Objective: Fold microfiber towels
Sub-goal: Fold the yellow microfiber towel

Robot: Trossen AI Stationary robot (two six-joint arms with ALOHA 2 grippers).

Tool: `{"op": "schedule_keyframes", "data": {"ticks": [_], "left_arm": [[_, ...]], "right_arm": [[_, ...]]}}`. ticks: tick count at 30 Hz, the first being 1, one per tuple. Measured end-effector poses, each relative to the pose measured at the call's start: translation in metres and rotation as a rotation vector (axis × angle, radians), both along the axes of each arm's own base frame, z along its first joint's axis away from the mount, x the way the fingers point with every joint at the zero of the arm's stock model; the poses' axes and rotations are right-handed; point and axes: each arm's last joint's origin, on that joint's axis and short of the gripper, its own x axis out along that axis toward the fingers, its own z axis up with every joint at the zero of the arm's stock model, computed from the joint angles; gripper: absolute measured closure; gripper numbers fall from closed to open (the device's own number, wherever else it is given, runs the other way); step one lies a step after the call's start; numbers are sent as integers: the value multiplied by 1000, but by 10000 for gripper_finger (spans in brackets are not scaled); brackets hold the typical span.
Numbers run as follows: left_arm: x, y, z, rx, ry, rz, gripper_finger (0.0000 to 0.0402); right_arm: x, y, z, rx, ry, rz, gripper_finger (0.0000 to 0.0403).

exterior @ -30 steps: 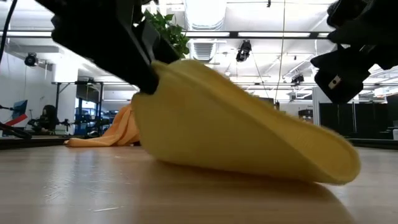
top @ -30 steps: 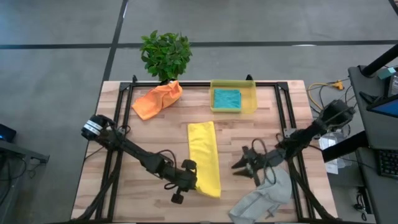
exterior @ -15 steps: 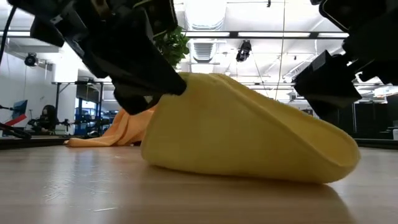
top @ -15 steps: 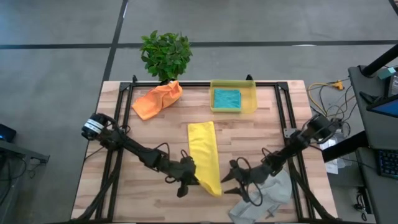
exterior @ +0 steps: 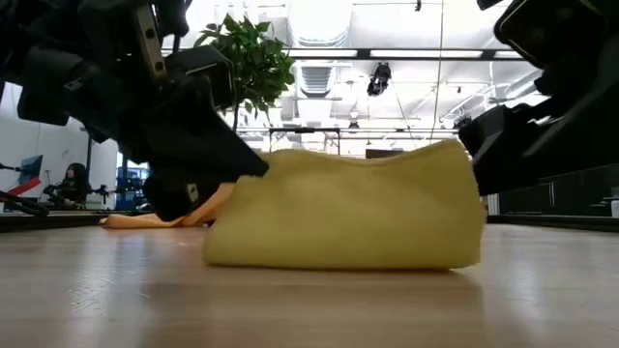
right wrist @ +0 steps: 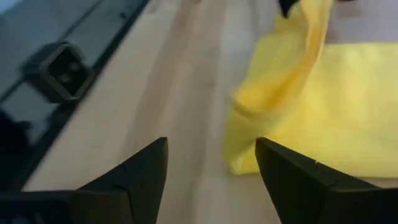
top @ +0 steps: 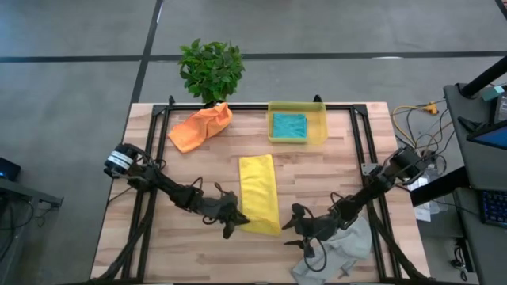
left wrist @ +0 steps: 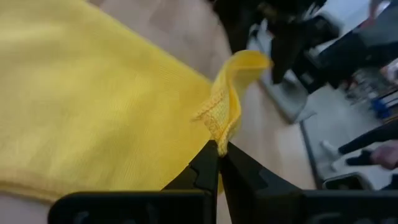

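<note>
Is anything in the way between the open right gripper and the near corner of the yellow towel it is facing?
Nothing visible. The right gripper is open beside the yellow towel, with only bare table between them. The left gripper is shut on the towel's other near corner, clear of that path.

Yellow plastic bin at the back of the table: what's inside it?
The yellow bin holds a teal towel, folded into a neat square and lying flat. Whether anything lies beneath that towel cannot be seen, since it covers most of the bin's floor.
</note>
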Motion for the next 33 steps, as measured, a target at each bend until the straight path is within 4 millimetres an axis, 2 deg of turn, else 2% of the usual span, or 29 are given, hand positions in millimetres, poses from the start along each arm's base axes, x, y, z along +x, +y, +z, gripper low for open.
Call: {"op": "schedule_keyframes", "data": {"ticks": [8,15,19,23,31,33], "left_arm": [[1,0,3,-12,-30,3,402],[1,2,2,-9,-29,11,402],[1,2,2,-8,-29,15,402],[1,2,2,-8,-29,16,402],[1,1,3,3,-41,-31,401],[0,0,6,17,-49,-66,402]], "right_arm": [[6,-9,1,33,-21,-185,165],[11,-10,4,62,-19,-207,166],[13,-9,5,59,-9,-203,182],[15,-8,5,71,39,-231,230],[15,-7,10,102,48,-241,371],[15,-8,15,124,46,-217,388]]}}
